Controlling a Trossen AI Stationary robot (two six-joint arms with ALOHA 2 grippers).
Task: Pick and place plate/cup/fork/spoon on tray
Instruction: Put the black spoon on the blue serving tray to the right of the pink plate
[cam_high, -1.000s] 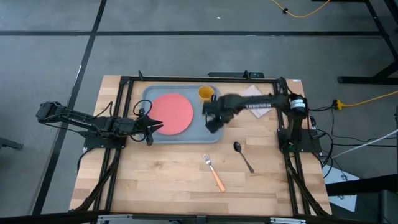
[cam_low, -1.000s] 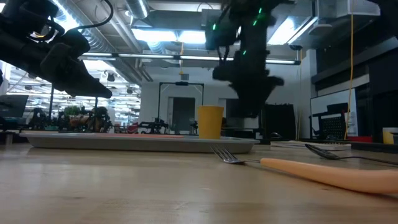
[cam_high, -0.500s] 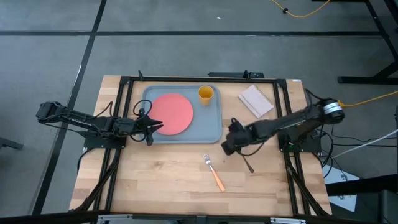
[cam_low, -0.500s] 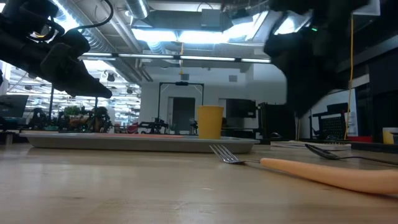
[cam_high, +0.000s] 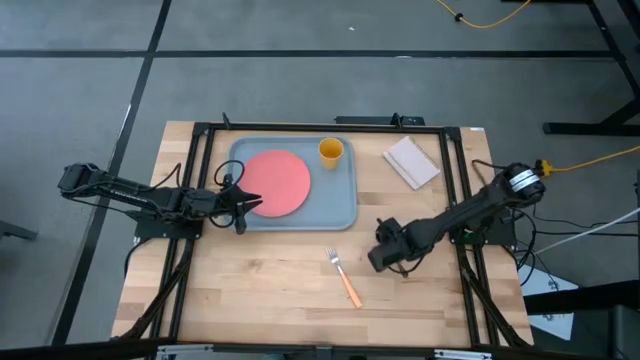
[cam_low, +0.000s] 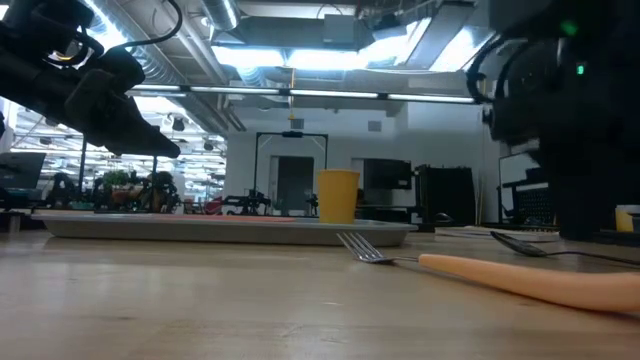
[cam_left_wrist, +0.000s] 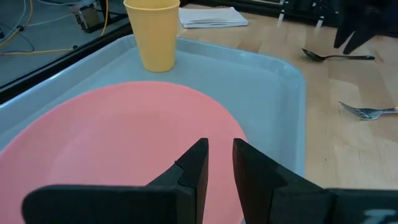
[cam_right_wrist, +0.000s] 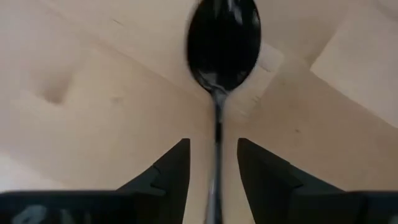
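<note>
The dark spoon (cam_right_wrist: 224, 37) lies flat on the wooden table, near right of the grey-blue tray (cam_high: 340, 205). My right gripper (cam_right_wrist: 216, 165) is open just above it, one finger on either side of the thin handle (cam_right_wrist: 216, 134); in the high view this gripper (cam_high: 384, 254) hides the spoon. The pink plate (cam_high: 277, 182) and the yellow cup (cam_high: 331, 151) stand on the tray. The orange-handled fork (cam_high: 346, 279) lies on the table near the tray. My left gripper (cam_left_wrist: 217, 165) hovers over the plate's left part, fingers a little apart and empty.
A white folded napkin (cam_high: 411, 161) lies at the far right of the table. The fork (cam_low: 480, 270) lies just left of my right gripper. Bare wood shows along the near edge.
My right gripper has gone from above the tray's right part, near the cup, toward the table's near and right edges and down over the spoon, and now stands astride its handle. The spoon, fork, plate and cup have not moved.
</note>
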